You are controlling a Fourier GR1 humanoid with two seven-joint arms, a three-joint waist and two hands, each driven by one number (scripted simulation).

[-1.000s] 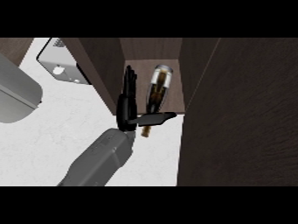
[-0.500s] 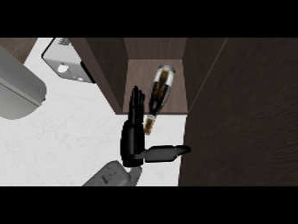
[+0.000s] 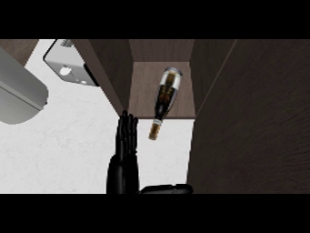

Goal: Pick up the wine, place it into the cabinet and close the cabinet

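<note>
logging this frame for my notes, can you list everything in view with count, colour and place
wine bottle: one, dark with a pale cap end and gold neck, lying on the cabinet shelf, neck sticking out over the counter
cabinet: one, dark brown wood, upper middle to right, its shelf open toward the view
counter: one, white marbled, left and lower middle
grey rounded object: one, grey, left edge; cannot tell what it is
box-shaped appliance: one, silver-white with round white knobs, upper left beside the cabinet wall
hand: one, black, fingers straight, lower middle, left of the bottle's neck and apart from it; which hand is unclear
</note>
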